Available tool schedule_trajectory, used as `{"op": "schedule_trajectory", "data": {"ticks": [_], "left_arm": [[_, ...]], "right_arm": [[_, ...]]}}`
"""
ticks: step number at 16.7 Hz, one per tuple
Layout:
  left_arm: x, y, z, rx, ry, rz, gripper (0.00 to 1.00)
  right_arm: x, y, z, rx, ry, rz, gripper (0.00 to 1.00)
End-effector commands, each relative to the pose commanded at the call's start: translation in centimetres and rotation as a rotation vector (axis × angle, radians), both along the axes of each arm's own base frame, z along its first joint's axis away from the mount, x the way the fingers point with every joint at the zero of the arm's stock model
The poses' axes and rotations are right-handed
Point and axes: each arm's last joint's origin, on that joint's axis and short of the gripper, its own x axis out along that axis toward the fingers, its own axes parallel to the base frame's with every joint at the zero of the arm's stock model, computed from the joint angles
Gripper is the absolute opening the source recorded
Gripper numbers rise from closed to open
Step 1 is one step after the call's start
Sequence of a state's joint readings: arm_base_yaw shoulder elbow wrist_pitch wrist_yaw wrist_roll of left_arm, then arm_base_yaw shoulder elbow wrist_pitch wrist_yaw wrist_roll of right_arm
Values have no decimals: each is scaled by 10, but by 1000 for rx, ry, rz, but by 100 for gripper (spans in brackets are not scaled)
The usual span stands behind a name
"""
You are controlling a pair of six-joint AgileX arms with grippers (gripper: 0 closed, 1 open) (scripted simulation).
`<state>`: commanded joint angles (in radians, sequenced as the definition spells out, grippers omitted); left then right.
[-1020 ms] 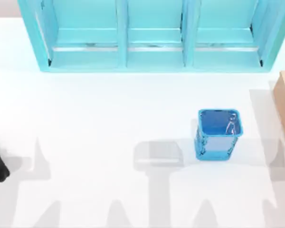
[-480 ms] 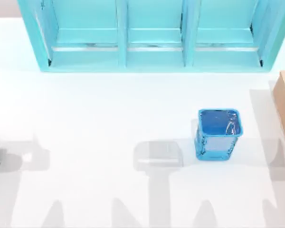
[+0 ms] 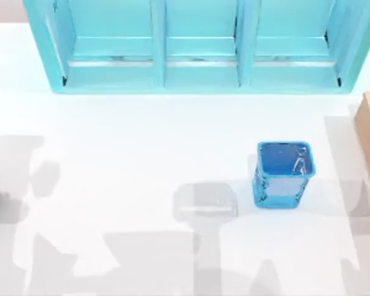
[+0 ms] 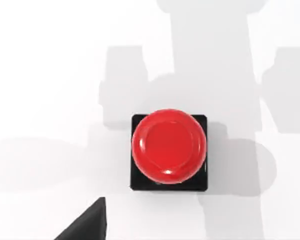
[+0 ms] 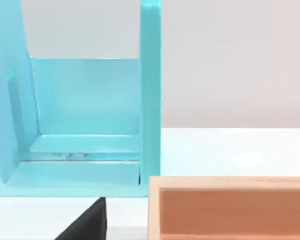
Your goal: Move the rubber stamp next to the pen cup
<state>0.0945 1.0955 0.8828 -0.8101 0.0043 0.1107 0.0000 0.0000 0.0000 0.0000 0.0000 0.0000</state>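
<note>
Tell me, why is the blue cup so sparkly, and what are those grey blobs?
Top view: the pen cup reflects light, making white glints; the grey patches on the table are shadows. Left wrist view: the rubber stamp has small shiny spots, with soft shadows around it.

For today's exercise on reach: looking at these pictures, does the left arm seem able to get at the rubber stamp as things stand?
Probably yes. In the left wrist view the rubber stamp stands upright on bare white table straight below the camera, with nothing beside or over it. Whether the left gripper's fingers are open cannot be seen.
</note>
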Motion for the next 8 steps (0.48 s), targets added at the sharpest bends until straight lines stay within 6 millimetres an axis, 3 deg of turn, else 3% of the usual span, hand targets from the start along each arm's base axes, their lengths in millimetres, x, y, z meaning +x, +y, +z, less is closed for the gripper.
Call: {"op": "schedule_trajectory", "data": {"ticks": [4,8], "left_arm": [[52,14,0,-20,304,0,100],[92,27,-6,-39,489,-3,100]], "right_arm": [[0,0,0,0,0,0,100],[0,0,0,0,0,0,100]]}}
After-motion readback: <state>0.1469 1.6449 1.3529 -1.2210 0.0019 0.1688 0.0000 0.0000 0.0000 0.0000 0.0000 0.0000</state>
